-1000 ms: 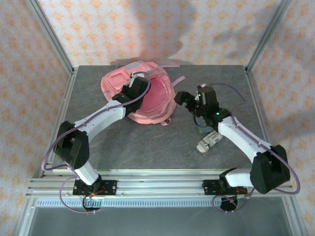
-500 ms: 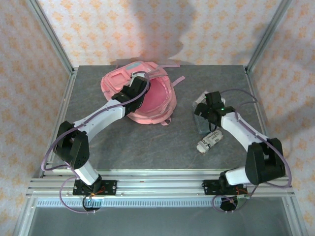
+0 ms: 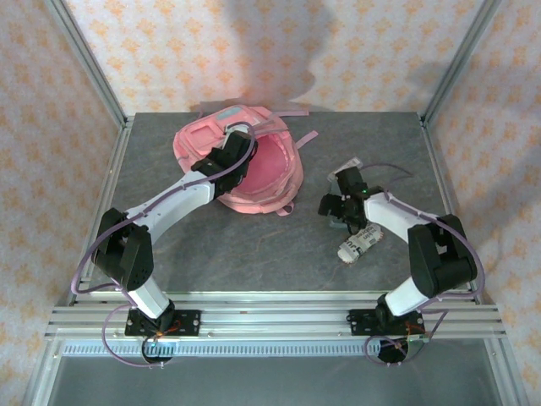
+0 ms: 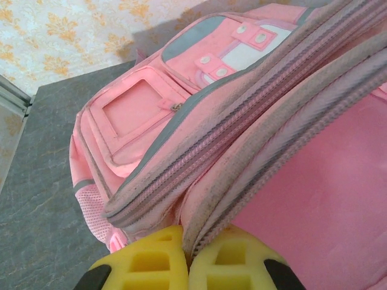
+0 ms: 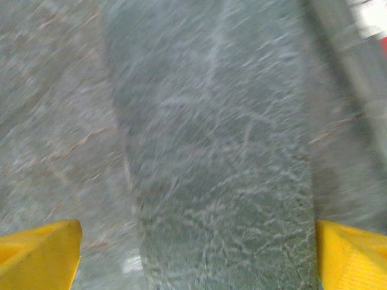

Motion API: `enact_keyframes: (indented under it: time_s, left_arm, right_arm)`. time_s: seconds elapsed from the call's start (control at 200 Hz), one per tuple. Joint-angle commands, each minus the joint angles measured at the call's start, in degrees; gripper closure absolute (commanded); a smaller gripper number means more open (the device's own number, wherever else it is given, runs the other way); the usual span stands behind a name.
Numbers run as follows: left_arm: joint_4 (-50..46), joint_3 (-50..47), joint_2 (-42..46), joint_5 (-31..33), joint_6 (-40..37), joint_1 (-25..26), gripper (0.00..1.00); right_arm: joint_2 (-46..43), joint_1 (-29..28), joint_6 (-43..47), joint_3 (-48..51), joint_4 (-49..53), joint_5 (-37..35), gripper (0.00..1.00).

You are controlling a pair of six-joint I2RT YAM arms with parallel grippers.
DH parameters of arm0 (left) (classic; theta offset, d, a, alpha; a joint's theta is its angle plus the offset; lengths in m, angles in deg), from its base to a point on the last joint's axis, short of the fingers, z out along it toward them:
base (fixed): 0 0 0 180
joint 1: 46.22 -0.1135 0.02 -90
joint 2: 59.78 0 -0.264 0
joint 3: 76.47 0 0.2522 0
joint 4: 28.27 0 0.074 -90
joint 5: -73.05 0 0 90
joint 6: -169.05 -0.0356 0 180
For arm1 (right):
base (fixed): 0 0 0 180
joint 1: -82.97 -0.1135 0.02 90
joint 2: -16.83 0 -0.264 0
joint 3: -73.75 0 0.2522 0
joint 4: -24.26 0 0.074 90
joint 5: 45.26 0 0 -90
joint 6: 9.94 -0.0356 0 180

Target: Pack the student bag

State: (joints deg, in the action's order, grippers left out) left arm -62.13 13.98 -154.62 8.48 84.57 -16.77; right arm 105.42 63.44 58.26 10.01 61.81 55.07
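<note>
No writing can be read. The white rolled packet [image 3: 359, 244] toward the grey table's [image 3: 254, 254] near right corner carries dark print, too small to make out. The light blue and white patch [image 4: 242, 57] on the large pink fabric backpack [image 4: 139, 115] shows no legible lettering.

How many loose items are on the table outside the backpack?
3: a white printed roll beside the right tool, a grey-green flat case between its fingers and a pale clear packet just behind it. The student bag may hide more.

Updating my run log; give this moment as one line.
left gripper: shut on bag rim | right gripper: open, over table | packet: on table, outside bag
</note>
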Motion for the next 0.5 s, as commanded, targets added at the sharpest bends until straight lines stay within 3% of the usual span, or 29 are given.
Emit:
enact_keyframes:
  time_s: [0.0,0.14,0.255,0.491]
  left_arm:
    - [1.9,1.7,2.4,-0.5,1.9,-0.7,1.00]
    - [1.9,1.5,2.2,-0.8,2.2,-0.7,1.00]
    - [2.0,1.2,2.4,-0.7,2.3,-0.8,1.00]
    - [2.0,1.4,3.4,-0.7,2.4,-0.9,1.00]
  right_arm:
    - [1.4,-1.5,-0.8,-1.0,-0.3,-1.8,0.05]
    - [2.9,-1.6,-3.5,-0.3,-0.4,-7.1,0.04]
    - [3.8,-1.9,-4.4,0.2,-1.2,-7.9,0.13]
    - [2.6,-3.9,-3.0,0.0,-1.4,-7.2,0.53]
